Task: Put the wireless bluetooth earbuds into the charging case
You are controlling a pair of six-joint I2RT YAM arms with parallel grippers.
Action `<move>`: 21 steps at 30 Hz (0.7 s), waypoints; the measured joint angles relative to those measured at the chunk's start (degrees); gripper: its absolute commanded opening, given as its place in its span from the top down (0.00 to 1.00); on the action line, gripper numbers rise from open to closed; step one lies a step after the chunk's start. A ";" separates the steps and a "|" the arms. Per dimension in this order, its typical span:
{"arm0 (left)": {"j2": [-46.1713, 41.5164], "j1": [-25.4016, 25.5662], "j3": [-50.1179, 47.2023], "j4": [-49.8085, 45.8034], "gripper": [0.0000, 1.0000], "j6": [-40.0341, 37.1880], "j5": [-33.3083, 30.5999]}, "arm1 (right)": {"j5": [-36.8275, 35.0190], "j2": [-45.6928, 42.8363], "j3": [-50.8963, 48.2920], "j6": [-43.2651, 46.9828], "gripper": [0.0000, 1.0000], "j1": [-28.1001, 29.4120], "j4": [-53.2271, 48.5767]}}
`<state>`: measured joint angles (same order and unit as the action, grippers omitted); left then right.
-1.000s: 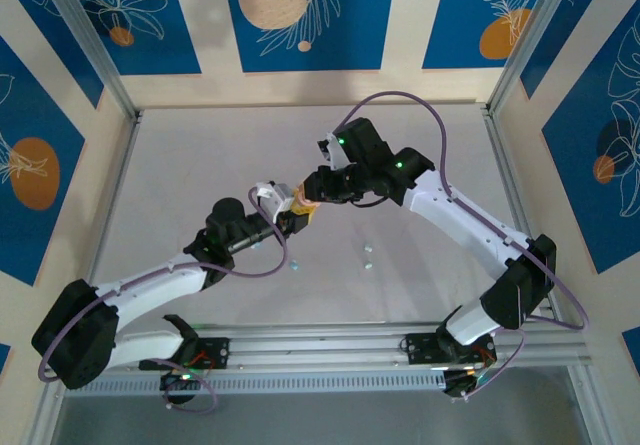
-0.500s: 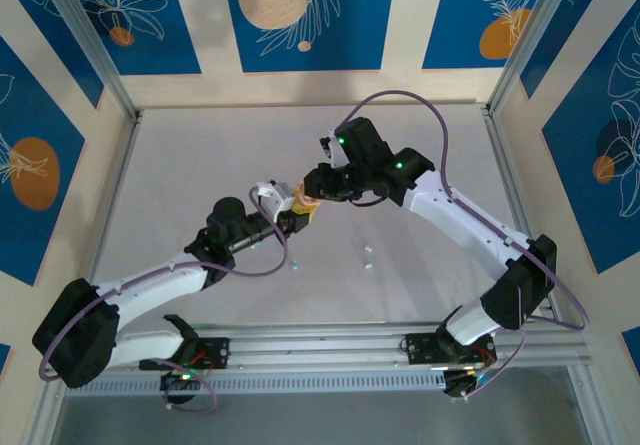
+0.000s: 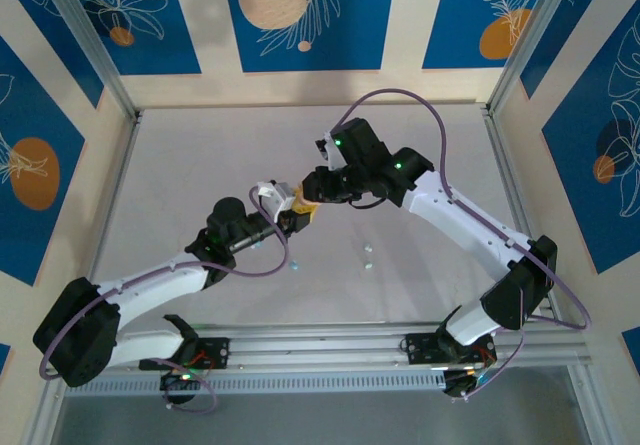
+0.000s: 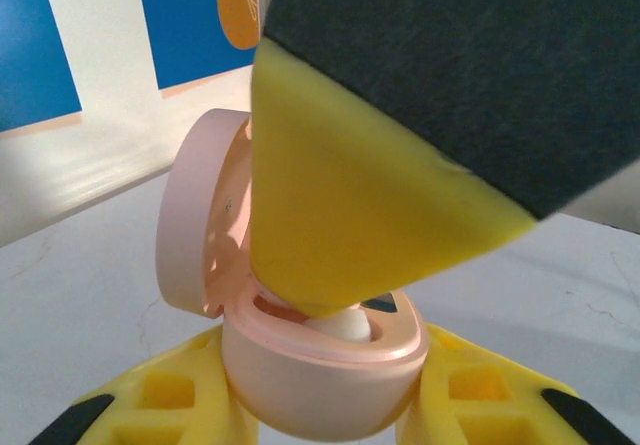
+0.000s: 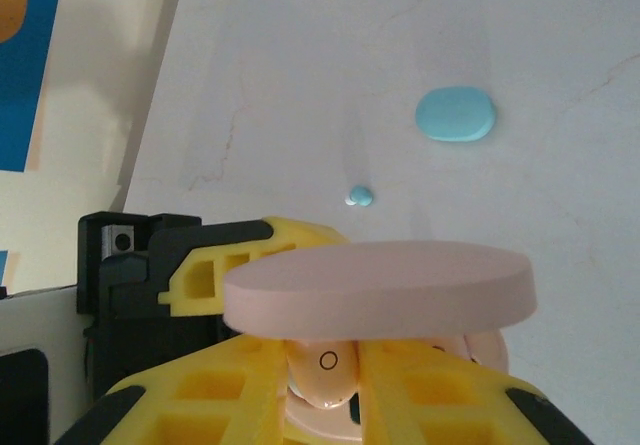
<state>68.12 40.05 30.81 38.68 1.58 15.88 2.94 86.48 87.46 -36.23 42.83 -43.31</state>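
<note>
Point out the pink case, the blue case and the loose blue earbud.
pink case [image 4: 320, 380]: left wrist view, front of its lower shell.
blue case [image 5: 455, 113]: right wrist view, middle of its top.
blue earbud [image 5: 360, 197]: right wrist view, its rounded body.

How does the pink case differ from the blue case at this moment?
The pink case is clamped in the left gripper; the blue case lies loose on the table. The pink case's lid stands open; the blue case is closed. Both are rounded, pastel pebble shapes.
</note>
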 measured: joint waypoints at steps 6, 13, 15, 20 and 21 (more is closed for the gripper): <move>0.00 0.00 0.02 0.02 0.74 0.00 -0.02 | 0.17 0.02 0.28 0.26 0.67 0.20 -0.44; 0.00 0.00 0.02 0.09 0.74 0.00 -0.02 | 0.26 0.00 0.72 0.20 0.63 0.24 -1.14; 0.00 0.00 0.02 0.11 0.74 0.00 -0.02 | 0.28 0.00 0.76 0.20 0.61 0.24 -1.25; 0.00 0.00 0.02 1.20 0.74 -0.02 -0.04 | 0.68 -0.94 0.83 0.42 0.56 0.17 -1.38; -0.02 0.00 0.02 1.66 0.74 -0.02 -0.04 | 0.79 -1.66 0.81 0.55 0.55 0.02 -1.31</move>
<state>68.10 40.05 30.83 40.34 1.56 15.84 3.73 84.82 88.27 -35.68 42.85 -44.62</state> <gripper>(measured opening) 0.316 0.437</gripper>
